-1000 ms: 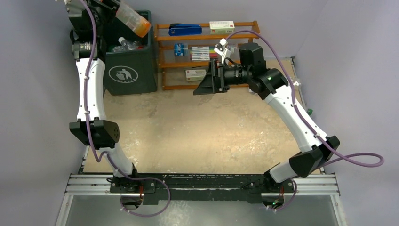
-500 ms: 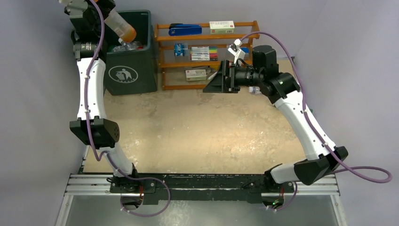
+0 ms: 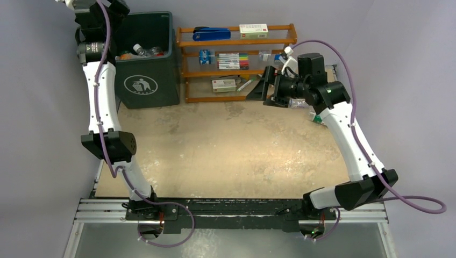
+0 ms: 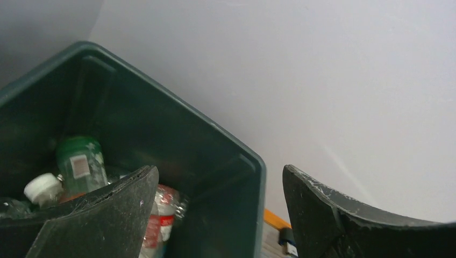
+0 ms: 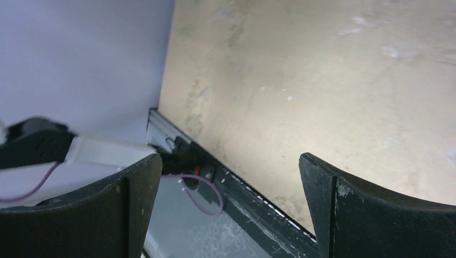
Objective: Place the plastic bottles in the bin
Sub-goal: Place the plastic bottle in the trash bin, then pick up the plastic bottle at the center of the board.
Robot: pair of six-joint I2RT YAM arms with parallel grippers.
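Note:
The dark green bin [image 3: 146, 80] stands at the back left with several plastic bottles [image 3: 141, 51] lying in it. In the left wrist view I look into the bin [image 4: 236, 156] and see a green-labelled bottle [image 4: 80, 161], a white cap [image 4: 43, 188] and a red-labelled bottle [image 4: 161, 215]. My left gripper [image 3: 110, 8] [image 4: 219, 177] hangs open over the bin's far corner with nothing between its fingers. My right gripper [image 3: 261, 90] [image 5: 231, 161] is open and empty, level in front of the rack. A clear bottle [image 3: 298, 105] lies on the table under the right wrist, partly hidden.
An orange-brown wooden rack [image 3: 236, 42] with a blue stapler, markers and small boxes stands right of the bin. Grey walls close in the table on the left, back and right. The metal rail [image 5: 253, 201] runs along the near edge.
The orange bottle that my left gripper held over the bin has dropped in, and that gripper has opened. My right arm has swung to the right along the rack, still open.

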